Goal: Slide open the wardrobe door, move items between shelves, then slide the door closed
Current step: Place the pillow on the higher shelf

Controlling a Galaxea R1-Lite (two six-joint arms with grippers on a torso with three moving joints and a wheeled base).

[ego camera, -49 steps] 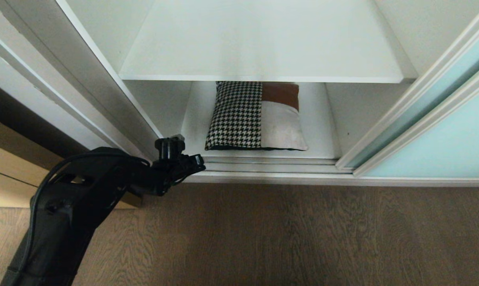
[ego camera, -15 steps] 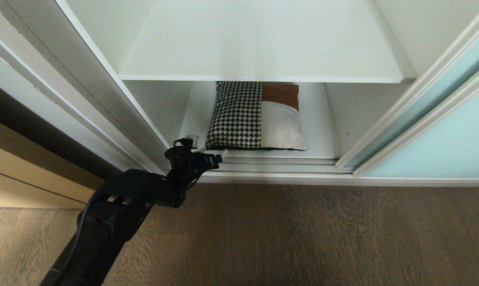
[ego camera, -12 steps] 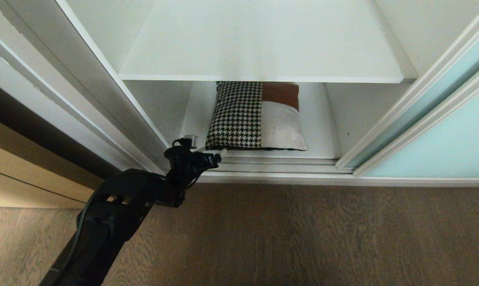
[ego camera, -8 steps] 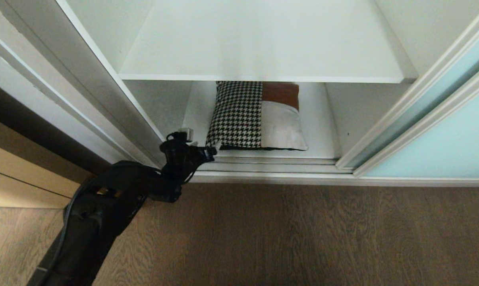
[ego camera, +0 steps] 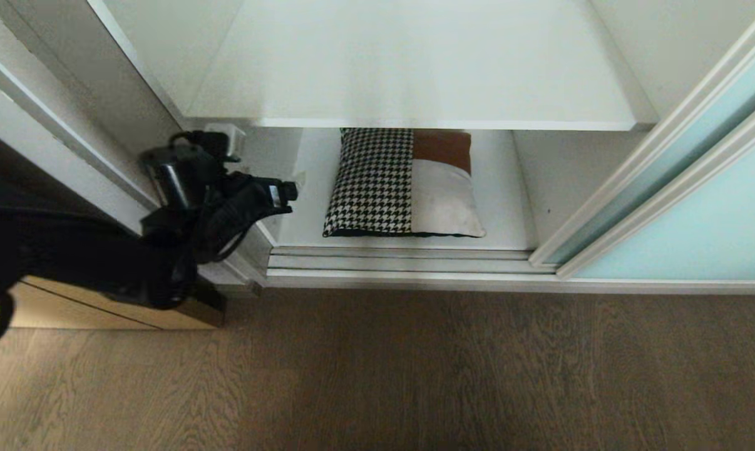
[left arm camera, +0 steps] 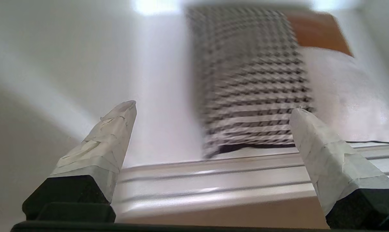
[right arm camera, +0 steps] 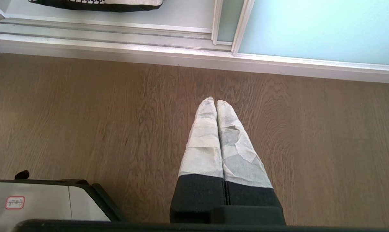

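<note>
A patchwork cushion lies flat on the bottom shelf (ego camera: 509, 213): a houndstooth piece, a beige piece and a brown patch over a dark underside. Above it the upper shelf (ego camera: 415, 75) is bare. The sliding wardrobe door (ego camera: 697, 225) stands pushed to the right, leaving the opening uncovered. My left gripper (ego camera: 261, 160) hangs open at the opening's left side, just under the upper shelf's front edge and left of the cushion. In the left wrist view its taped fingers (left arm camera: 114, 138) frame the houndstooth piece (left arm camera: 252, 80), holding nothing. My right gripper (right arm camera: 216, 101) is shut over the floor.
A silver double track (ego camera: 415, 263) runs along the wardrobe's foot. Brown wooden floor (ego camera: 415, 376) lies in front. The wardrobe's left side wall (ego camera: 102, 94) is close behind the left arm, with a tan wooden panel (ego camera: 71, 310) lower left. Part of my base (right arm camera: 36, 199) shows by the right arm.
My left arm has lifted and drawn back to the left, from the track by the cushion's front corner up to the upper shelf's edge. Its jaws stay open; the cushion has not moved.
</note>
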